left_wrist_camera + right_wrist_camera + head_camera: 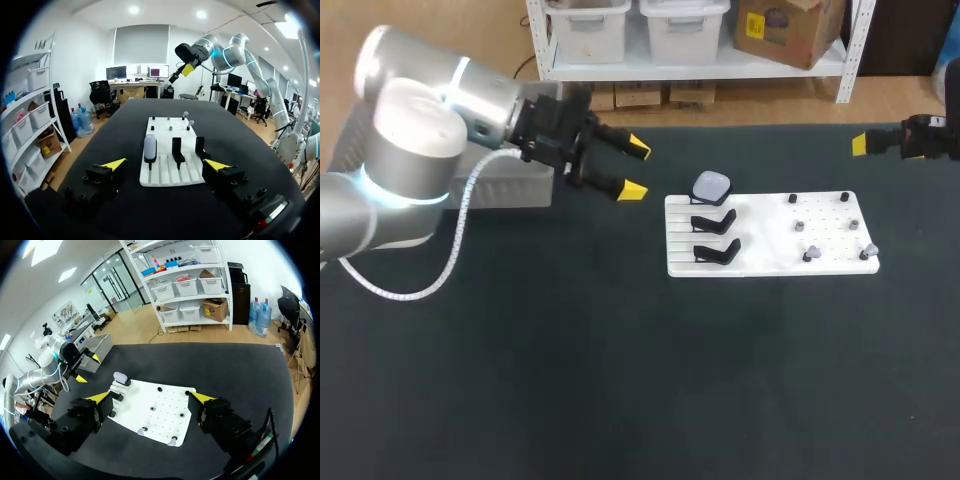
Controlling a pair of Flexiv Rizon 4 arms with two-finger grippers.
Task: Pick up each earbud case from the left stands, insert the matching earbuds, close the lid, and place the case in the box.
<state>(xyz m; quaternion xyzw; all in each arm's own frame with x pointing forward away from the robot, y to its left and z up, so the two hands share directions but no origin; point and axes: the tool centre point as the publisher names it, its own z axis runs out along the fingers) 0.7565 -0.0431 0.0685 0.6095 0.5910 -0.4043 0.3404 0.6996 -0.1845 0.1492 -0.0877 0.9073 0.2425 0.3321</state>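
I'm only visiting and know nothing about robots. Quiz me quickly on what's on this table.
1. How many of the three stands on the white board hold an earbud case?
2. True or false: the left gripper is open and empty.
3. Which is nearer the stands: A the left gripper, B the right gripper?
Key: 1 one; 2 true; 3 A.

Matt dark cloth table (620, 380), glossy white plastic board (770, 240).
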